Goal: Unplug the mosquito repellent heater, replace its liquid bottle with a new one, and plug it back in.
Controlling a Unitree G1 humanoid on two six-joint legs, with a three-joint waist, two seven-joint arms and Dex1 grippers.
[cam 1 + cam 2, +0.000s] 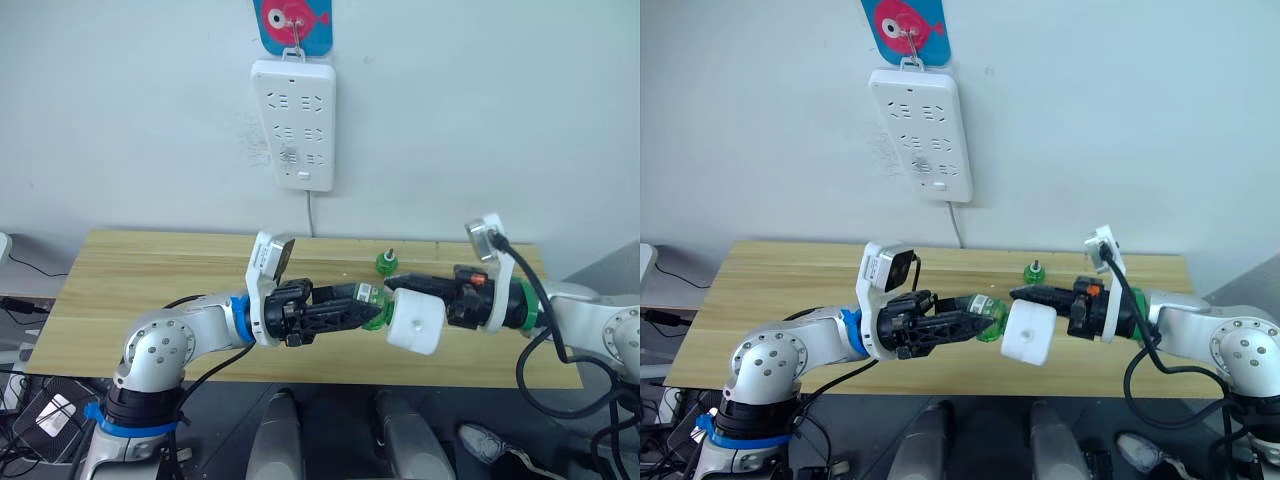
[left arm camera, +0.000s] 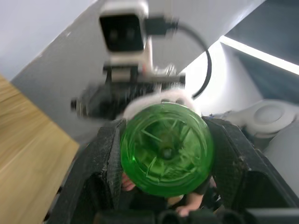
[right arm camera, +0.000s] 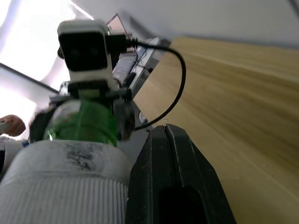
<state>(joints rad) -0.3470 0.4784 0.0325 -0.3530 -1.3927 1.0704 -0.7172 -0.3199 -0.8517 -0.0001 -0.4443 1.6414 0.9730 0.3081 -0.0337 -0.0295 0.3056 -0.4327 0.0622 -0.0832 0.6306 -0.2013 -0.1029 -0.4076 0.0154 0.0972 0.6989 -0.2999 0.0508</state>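
Observation:
Above the table's front middle, my left gripper (image 1: 362,305) is shut on a green liquid bottle (image 1: 371,300), which shows end-on between the black fingers (image 2: 105,168) in the left wrist view. The bottle (image 2: 163,149) meets the white mosquito repellent heater (image 1: 415,320), and its neck end is hidden at the heater. My right gripper (image 1: 405,284) comes in from the right and is shut and empty; the heater (image 3: 65,186) hangs beside its fingers (image 3: 168,177). A second small green bottle (image 1: 386,263) stands upright on the wooden table (image 1: 150,270) just behind the grippers.
A long white power strip (image 1: 294,125) hangs on the wall above the table's middle, its cord running down behind the table. Cables trail from both wrist cameras. Bare wood lies to the left and right of the arms.

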